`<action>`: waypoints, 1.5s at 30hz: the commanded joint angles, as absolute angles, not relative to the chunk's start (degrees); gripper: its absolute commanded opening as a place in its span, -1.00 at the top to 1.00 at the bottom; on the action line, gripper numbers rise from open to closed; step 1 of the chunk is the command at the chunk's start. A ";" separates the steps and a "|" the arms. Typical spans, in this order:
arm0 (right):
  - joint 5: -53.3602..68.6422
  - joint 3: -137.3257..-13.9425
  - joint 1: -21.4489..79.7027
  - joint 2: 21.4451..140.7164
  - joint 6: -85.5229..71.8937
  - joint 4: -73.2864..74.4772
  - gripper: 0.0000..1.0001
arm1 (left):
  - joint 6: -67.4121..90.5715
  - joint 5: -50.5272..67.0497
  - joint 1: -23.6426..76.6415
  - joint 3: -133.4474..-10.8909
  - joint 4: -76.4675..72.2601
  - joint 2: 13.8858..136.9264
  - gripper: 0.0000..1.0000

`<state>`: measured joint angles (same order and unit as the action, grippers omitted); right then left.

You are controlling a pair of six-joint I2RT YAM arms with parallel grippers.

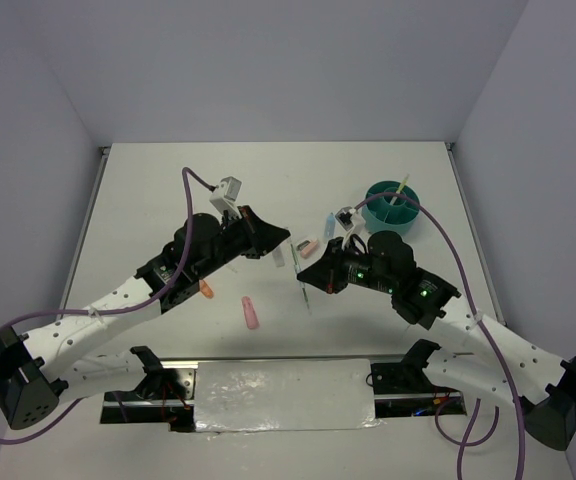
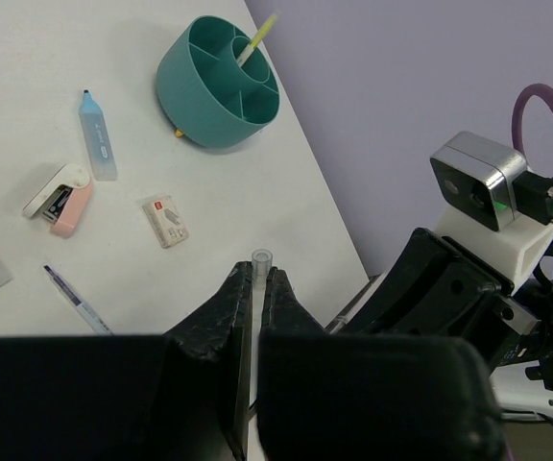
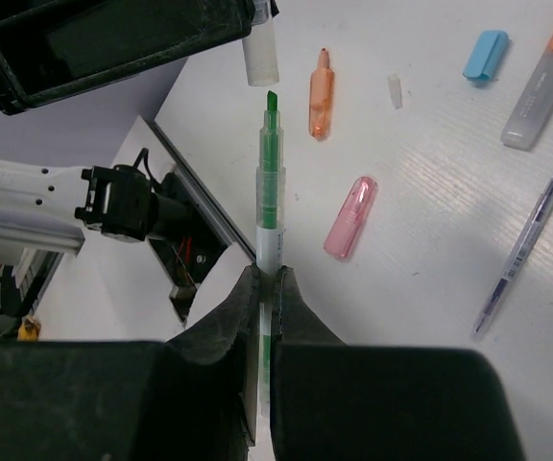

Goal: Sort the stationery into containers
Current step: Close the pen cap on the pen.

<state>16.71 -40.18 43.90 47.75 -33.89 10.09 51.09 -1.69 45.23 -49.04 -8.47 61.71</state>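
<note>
The left pincer (image 2: 254,284) is clenched on a small clear cap (image 2: 260,259), which sticks up from between the fingertips, raised off the tabletop (image 1: 268,190). The right pincer (image 3: 266,279) is clamped around the white lower barrel of an uncapped green highlighter (image 3: 269,173); the rest of the barrel and the green tip run straight out beyond the fingers. In the right wrist view the cap hangs just past that tip, nearly in line with it; whether they touch cannot be told.

The two pincers meet over the middle of the tabletop. The teal organiser (image 2: 200,101) stands well apart from them, toward the far right, with a yellow pen (image 2: 257,36) leaning in one compartment. Loose on the tabletop lie a blue highlighter (image 2: 97,134), a white eraser (image 2: 166,219), a thin clear pen (image 2: 77,300), an orange highlighter (image 3: 321,93), a pink highlighter (image 3: 351,216) and a blue cap (image 3: 486,55)
</note>
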 commanded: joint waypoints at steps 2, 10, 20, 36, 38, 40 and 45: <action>16.43 -42.45 44.21 47.72 -33.13 9.23 1.00 | 50.18 -0.88 44.91 -51.50 -10.02 60.38 1.00; 16.00 -43.06 44.21 47.99 -33.14 8.96 1.00 | 50.89 -0.44 44.82 -50.45 -11.25 60.29 1.00; 15.12 -44.65 44.21 49.92 -32.61 8.26 1.00 | 52.12 1.23 44.91 -49.04 -12.66 60.91 1.00; 15.91 -43.24 44.21 48.69 -31.56 9.75 1.00 | 49.22 -3.87 44.56 -53.43 -6.95 60.73 1.00; 16.26 -44.20 44.30 49.48 -30.85 11.24 1.00 | 49.04 -4.04 44.47 -54.05 -6.86 60.91 1.00; 16.61 -44.12 44.30 49.57 -30.41 12.04 1.00 | 48.87 -4.22 44.12 -54.66 -6.77 61.08 1.00; 16.61 -43.59 44.21 48.52 -30.23 12.39 1.00 | 48.52 -3.43 43.42 -55.63 -6.86 61.70 1.00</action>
